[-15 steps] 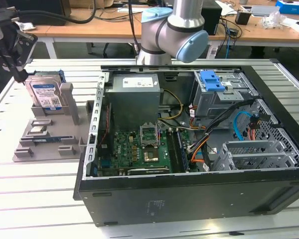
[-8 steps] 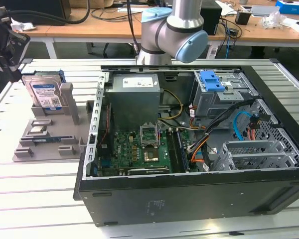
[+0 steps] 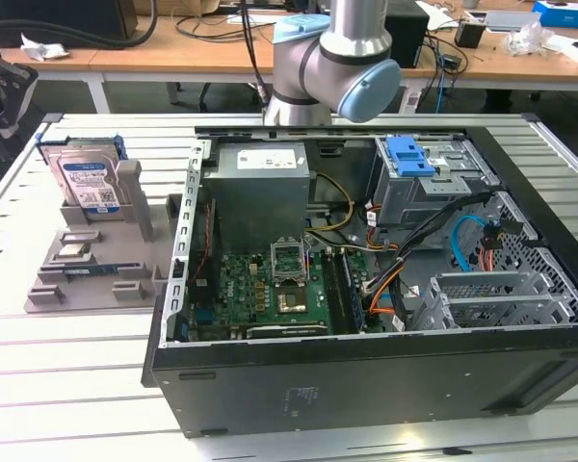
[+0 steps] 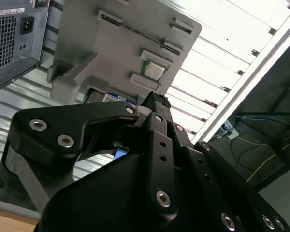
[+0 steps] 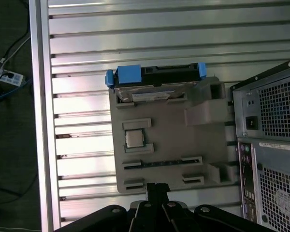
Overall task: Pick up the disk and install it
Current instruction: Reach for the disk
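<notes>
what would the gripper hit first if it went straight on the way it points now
Probably the grey holder tray, at its edge nearest the gripper, short of the disk at its far end; depth is unclear.

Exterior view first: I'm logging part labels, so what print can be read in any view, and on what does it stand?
Disk: the print on its blue-and-white face is too small to read.
Power supply: the print on its white label is too small to read.
Case rear: the white strip is blurred and unreadable.
No text can be quoted.
</notes>
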